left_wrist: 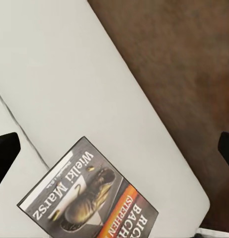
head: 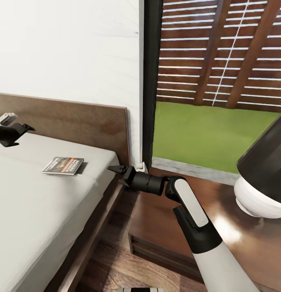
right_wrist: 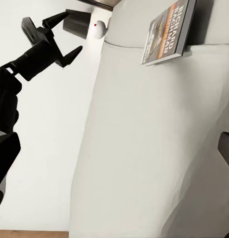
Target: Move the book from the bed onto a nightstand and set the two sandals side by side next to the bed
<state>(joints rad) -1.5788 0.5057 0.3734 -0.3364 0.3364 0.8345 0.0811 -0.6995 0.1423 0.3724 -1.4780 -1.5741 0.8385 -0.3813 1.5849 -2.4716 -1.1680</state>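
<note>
Head view: one book [head: 63,165] lies flat on the light mattress of the bed [head: 31,211], near the dark headboard [head: 75,119] and toward the mattress edge that faces the nightstand [head: 156,219]. The book is free of both pincers. One nightstand is visible, its glossy reddish-brown top beside the bed frame, with a drawer front below; its far side is cut off behind the right arm and a lamp [head: 264,178] with a dark shade and white base, itself cropped by the picture's edge.

Left pincer [head: 27,127]: over the mattress near the headboard, well apart from the book, fingers spread, holding nothing; its arm is cut off at the picture's edge. Right pincer [head: 116,172]: at the corner of the mattress, between bed and nightstand, fingers parted, empty, pointing toward the book.

Left wrist view: the book [left_wrist: 89,198] from above, cover up, showing a boot, an orange band and white lettering; its lower part is cropped. Two dark fingertips [left_wrist: 5,151] show at opposite edges, wide apart. The headboard's brown wood runs beside the mattress.

Right wrist view: the book [right_wrist: 166,32] seen at a slant across the mattress, with the left pincer [right_wrist: 64,34] spread open beyond it. A small white object by the headboard is too blurred to identify.

Behind the nightstand, one dark-framed window [head: 152,81] shows lawn and a slatted brown fence
</note>
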